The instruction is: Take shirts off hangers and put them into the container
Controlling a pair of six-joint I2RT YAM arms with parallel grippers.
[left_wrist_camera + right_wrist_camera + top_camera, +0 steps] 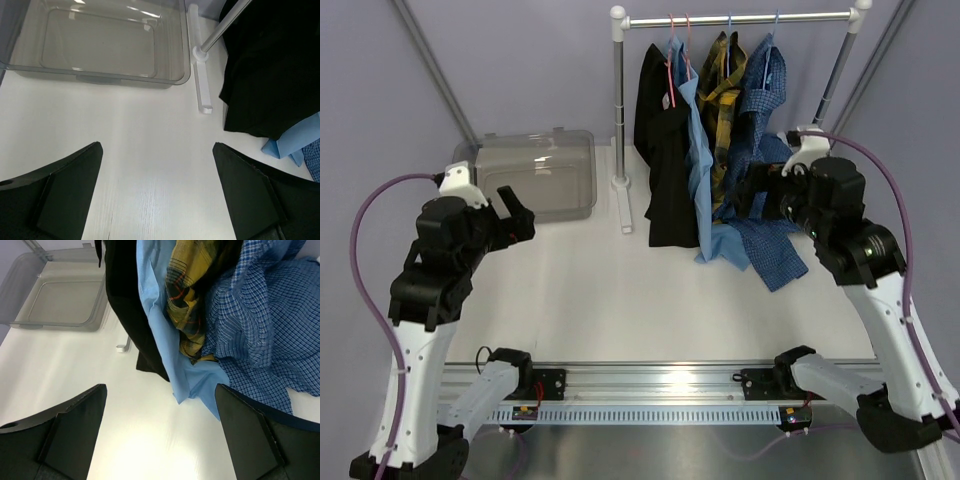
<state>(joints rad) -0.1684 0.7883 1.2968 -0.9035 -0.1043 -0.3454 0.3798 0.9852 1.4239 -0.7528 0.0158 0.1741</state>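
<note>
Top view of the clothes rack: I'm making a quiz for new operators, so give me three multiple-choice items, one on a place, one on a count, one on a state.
1. Where does the tub stand?
A. left of the rack's post
B. right of the rack
C. between the arms' bases

2. How many shirts hang from the rail?
A. two
B. four
C. six

3. How are the left gripper and the right gripper?
A. both shut on cloth
B. left shut on a hanger
C. both open, holding nothing

Answers:
1 A: the tub sits left of the post.
2 B: a black shirt, a light blue shirt, a plaid shirt and a checked shirt hang there.
3 C: each wrist view shows wide jaws with nothing held between them.
</note>
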